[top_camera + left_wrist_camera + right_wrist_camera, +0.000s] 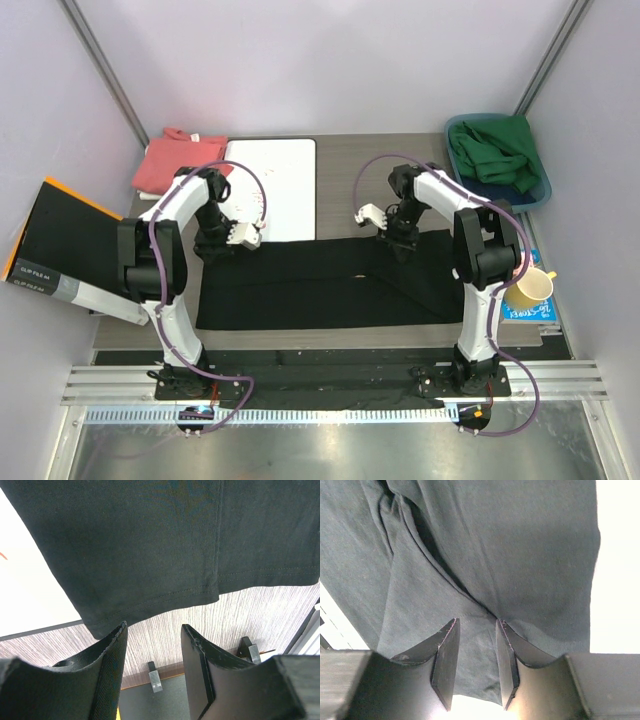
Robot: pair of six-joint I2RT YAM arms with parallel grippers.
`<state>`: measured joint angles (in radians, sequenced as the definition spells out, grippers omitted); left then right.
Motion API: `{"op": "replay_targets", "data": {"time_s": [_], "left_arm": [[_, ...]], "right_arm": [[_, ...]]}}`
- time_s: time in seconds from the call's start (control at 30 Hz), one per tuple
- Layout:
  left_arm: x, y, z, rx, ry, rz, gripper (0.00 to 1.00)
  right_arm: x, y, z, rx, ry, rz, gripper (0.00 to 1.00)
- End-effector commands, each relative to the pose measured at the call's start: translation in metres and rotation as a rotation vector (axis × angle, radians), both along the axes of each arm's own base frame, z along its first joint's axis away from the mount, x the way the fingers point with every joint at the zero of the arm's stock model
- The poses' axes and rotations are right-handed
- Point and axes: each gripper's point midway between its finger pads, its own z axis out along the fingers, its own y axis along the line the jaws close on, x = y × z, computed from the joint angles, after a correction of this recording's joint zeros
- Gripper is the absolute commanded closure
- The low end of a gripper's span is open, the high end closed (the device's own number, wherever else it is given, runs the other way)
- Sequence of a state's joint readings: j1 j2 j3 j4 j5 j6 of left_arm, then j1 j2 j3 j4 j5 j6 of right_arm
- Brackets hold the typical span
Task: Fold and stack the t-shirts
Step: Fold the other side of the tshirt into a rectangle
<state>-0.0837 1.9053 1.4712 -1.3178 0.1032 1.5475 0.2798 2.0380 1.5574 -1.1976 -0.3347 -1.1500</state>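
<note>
A: Where's the black t-shirt (320, 285)?

B: It is spread flat across the middle of the desk (300, 337), lying wide from left to right between the two arms. Its far edge meets the near edge of the white board (272, 185). No print shows on the side facing up.

A: And the other one?

B: The salmon-pink t-shirt (172, 160) lies at the far left corner, just beside the board and well apart from the black one.

A: What about the left gripper (248, 236)?

B: It is low at the shirt's far left corner. In the left wrist view its fingers (112, 650) stand apart with wood grain, a grey clip and a dark strip between them. The stitched hem lies just ahead of the tips.

A: And the right gripper (368, 214)?

B: It is near the shirt's far edge, right of centre. In its wrist view the jaws are parted, and dark cloth with a crease shows in the gap. I cannot tell whether the tips touch the cloth.

A: Anything else out there?

B: There is a green cloth (495, 150) in a blue basket (545, 190) at the far right and a yellow mug (530, 290) by the right arm. A flat black box with an orange edge (60, 240) is off the left side.
</note>
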Motion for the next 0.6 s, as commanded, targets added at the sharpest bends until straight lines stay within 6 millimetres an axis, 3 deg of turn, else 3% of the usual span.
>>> {"op": "replay_targets", "data": {"time_s": [0.0,0.2,0.33,0.4,0.47,0.57], "left_arm": [[0.008,-0.005,0.002,-0.019,-0.014,0.001,0.52],[0.006,-0.008,0.002,-0.027,-0.008,0.001,0.53],[0.005,-0.008,0.001,-0.029,-0.007,-0.002,0.53],[0.006,-0.008,0.001,-0.029,-0.008,-0.001,0.53],[0.006,-0.008,0.001,-0.029,-0.008,-0.001,0.53],[0.005,-0.008,0.001,-0.027,-0.005,-0.002,0.53]], "right_arm": [[-0.006,0.005,-0.003,0.014,0.022,0.005,0.59],[-0.002,0.003,-0.012,-0.003,0.006,-0.010,0.61],[-0.002,0.002,-0.014,-0.011,0.003,-0.009,0.69],[-0.003,0.002,-0.015,-0.015,0.006,-0.005,0.80],[-0.002,0.002,-0.013,-0.017,0.000,-0.004,0.97],[-0.004,0.000,-0.008,-0.019,0.006,0.002,0.99]]}}
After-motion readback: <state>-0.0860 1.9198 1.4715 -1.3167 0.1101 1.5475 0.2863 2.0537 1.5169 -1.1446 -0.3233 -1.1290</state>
